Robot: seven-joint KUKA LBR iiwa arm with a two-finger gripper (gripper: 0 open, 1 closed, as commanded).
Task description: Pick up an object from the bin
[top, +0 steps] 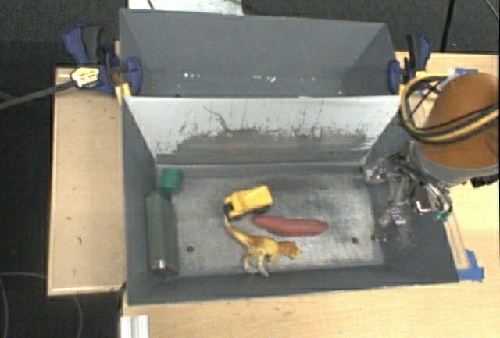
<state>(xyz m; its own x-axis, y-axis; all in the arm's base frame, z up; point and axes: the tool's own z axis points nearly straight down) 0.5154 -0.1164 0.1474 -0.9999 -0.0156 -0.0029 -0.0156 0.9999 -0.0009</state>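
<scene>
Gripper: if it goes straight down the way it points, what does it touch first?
Most likely the bare bin floor by the right wall, since the gripper points down there with nothing under it. The red oblong thing lies well to its left, off that line. Depth is unclear.

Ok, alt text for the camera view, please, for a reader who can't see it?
The end effector hangs at the right side of a grey bin, apart from the things on its floor. In the middle lie a yellow toy truck, a long red piece and a yellow dinosaur; a dark green tube lies along the left wall.
</scene>
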